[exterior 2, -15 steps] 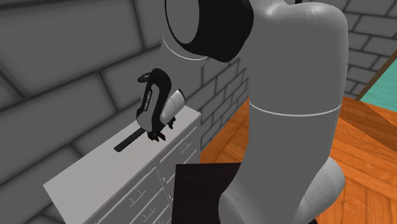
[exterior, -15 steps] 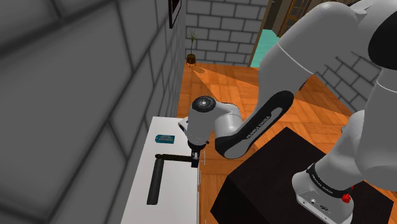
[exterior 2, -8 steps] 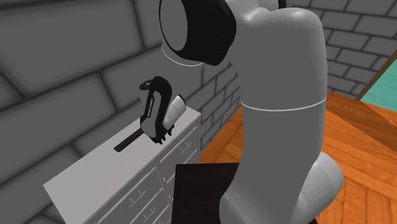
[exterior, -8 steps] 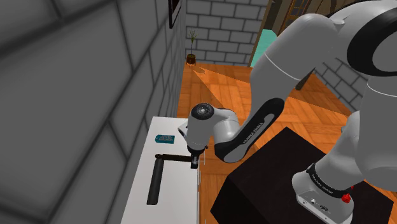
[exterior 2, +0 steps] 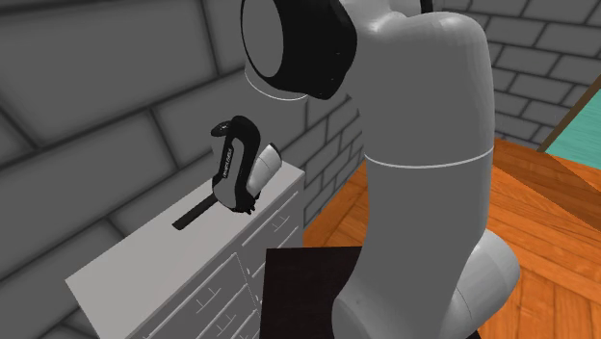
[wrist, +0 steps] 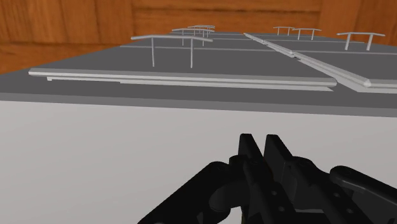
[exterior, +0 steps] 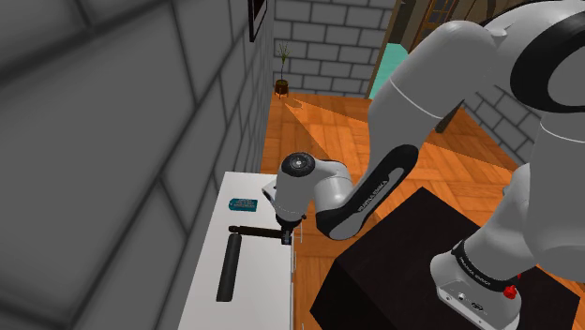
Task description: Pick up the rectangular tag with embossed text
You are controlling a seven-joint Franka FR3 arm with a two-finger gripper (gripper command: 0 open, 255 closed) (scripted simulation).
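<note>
Teal rectangular tag is seen on the dresser top, near the wall; it could be shoved aside if the gripper is lowered with its empty jaws closed.

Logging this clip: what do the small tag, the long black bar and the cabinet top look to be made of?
Tag: teal-blue and matte, with lighter marks on its face. The material is unreadable, possibly plastic.
Black bar: uniform matte black with no sheen or grain. It could be plastic or painted metal.
Cabinet top: flat, pale grey-white and unmarked. It looks painted, but nothing more shows.
</note>
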